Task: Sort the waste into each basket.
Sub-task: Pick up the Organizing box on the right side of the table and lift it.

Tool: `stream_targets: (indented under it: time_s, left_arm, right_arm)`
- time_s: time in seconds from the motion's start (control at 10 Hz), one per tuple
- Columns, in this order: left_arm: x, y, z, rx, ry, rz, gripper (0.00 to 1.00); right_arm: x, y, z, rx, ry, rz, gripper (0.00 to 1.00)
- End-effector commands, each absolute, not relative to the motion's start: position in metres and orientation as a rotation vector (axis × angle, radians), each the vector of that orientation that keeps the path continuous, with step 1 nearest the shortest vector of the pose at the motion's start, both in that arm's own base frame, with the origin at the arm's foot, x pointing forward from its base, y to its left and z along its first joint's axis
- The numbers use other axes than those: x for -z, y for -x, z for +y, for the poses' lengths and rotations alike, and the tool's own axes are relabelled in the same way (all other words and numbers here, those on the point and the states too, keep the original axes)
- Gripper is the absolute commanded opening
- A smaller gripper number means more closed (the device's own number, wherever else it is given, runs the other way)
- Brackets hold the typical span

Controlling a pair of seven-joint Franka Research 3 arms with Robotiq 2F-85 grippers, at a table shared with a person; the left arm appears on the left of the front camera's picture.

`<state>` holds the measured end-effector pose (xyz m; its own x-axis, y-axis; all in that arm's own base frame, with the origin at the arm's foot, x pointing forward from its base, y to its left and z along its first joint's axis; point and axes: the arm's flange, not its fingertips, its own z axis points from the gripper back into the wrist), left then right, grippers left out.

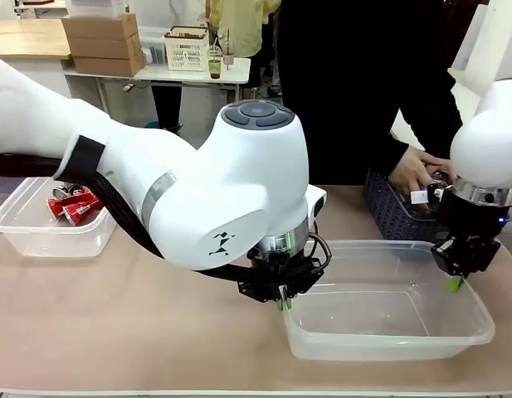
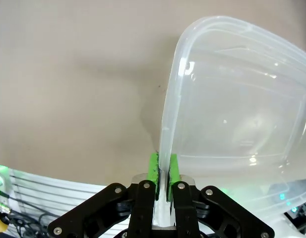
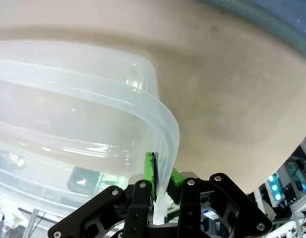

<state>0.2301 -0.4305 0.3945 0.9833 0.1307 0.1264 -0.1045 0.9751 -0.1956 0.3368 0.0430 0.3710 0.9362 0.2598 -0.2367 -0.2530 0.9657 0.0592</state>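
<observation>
Right now both grippers have hold of the same thing: the empty clear tub (image 1: 388, 352) at front right of the table (image 1: 156, 340). L gripper (image 1: 283, 303) is pinched tight on the rim at the tub's left short end. Its wrist view has the green pads (image 2: 153, 168) either side of the thin wall. R gripper (image 1: 454, 283) is pinched tight on the rim at the opposite end, toward the far right corner.

Key relation: the tub's long axis runs left-right across the table, so it spans between the arms w/ one grip at each end. Neither arm is nearer; each owns an end. Prob. a two-arm lift or slide comes next, so both ends must travel together or the thin wall will flex or slip out.

Waste-wise, red cans (image 1: 71, 206) lie in the second clear tub (image 1: 23, 236) at far left, well apart. A person's hand (image 1: 413, 170) reaches into the dark lattice basket (image 1: 388, 211) just behind the R gripper.
</observation>
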Motion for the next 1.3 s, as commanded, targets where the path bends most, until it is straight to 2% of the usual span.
stream_targets:
  time_s: [0.0, 0.2, 0.5, 0.8, 1.2]
  left_arm:
    - [-0.426, -0.220, -0.393, -0.132, 0.164, -0.188, 0.00]
    - [-0.455, -0.203, -0.367, -0.080, 0.159, -0.221, 0.00]
    - [-0.493, -0.204, -0.322, -0.142, 0.253, -0.312, 0.00]
    - [-0.519, -0.213, -0.254, -0.286, 0.242, -0.394, 0.00]
    - [-0.523, -0.229, -0.193, -0.281, 0.233, -0.362, 0.00]
  right_arm:
    - [-0.372, -0.287, 0.038, -0.275, -0.051, 0.310, 0.00]
    - [-0.418, -0.283, 0.050, -0.260, -0.122, 0.287, 0.00]
    - [-0.480, -0.308, 0.088, -0.266, -0.269, 0.252, 0.00]
    - [-0.497, -0.341, 0.137, -0.248, -0.398, 0.245, 0.00]
    - [-0.507, -0.342, 0.193, -0.331, -0.456, 0.288, 0.00]
